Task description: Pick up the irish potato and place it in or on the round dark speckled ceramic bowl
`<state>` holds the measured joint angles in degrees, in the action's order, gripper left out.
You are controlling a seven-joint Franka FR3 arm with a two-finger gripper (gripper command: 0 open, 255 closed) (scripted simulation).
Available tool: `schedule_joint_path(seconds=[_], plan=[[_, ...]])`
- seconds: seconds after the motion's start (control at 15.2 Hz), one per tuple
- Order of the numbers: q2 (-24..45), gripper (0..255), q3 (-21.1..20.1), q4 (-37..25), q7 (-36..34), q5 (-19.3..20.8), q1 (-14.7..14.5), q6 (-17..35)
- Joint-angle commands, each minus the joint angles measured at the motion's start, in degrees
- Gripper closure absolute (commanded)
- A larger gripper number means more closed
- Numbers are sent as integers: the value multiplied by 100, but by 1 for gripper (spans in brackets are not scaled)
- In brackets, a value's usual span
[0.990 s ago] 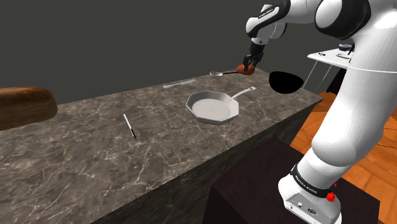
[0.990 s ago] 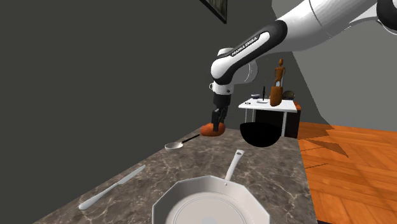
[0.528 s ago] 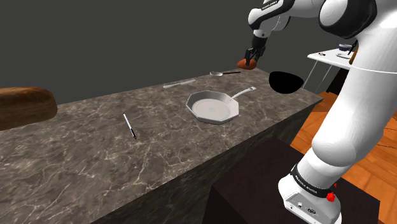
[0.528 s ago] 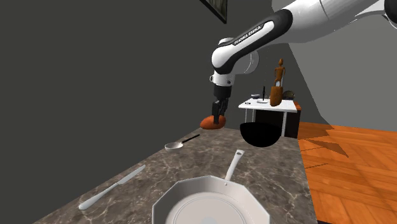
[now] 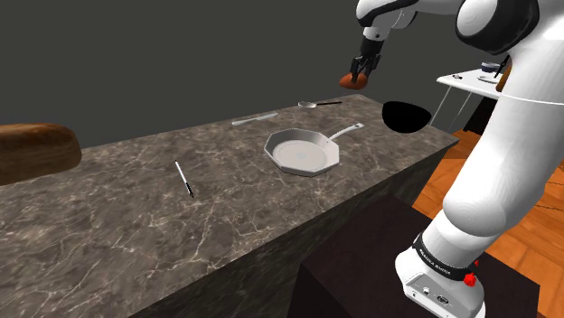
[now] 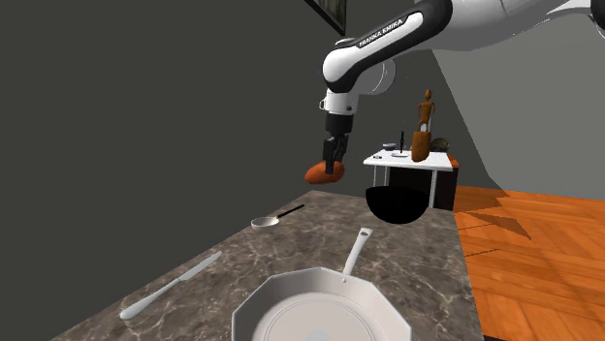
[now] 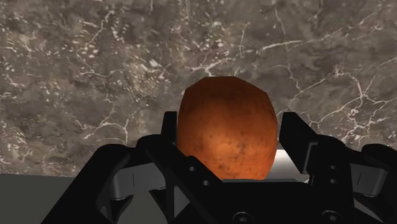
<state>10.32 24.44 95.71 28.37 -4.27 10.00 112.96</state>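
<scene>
A reddish-brown potato [image 5: 351, 80] [image 6: 324, 172] [image 7: 228, 127] hangs in the air above the far end of the marble counter [image 5: 136, 190], with my gripper [image 5: 361, 72] [image 6: 333, 167] [image 7: 229, 137] shut on it. In the wrist view the black fingers [image 7: 167, 130] clasp the potato from both sides. The round black bowl [image 5: 405, 116] [image 6: 396, 204] sits at the counter's far corner, lower than the potato and toward the shoulder view's right of it.
A pale octagonal pan [image 5: 302, 151] [image 6: 315, 315] with a long handle lies on the counter. A spoon [image 5: 316, 104] [image 6: 271, 219] and a butter knife [image 5: 255, 117] [image 6: 173, 285] lie along the back edge, a pen [image 5: 183, 178] nearer. A white side table [image 6: 411, 160] holding a wooden figure stands beyond.
The gripper has risen from near the counter with the potato held in it, and drifted slightly toward the bowl.
</scene>
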Motion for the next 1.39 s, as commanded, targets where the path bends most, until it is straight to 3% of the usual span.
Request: schedule_joint_path(seconds=[0.0,0.13,0.4,1.32], plan=[[-9,255,4,-147,-5,7,3,-157],[-12,255,6,-257,-8,10,7,-270],[-417,255,188,193,376,108,202,-197],[-1169,255,985,829,1989,245,1023,-263]])
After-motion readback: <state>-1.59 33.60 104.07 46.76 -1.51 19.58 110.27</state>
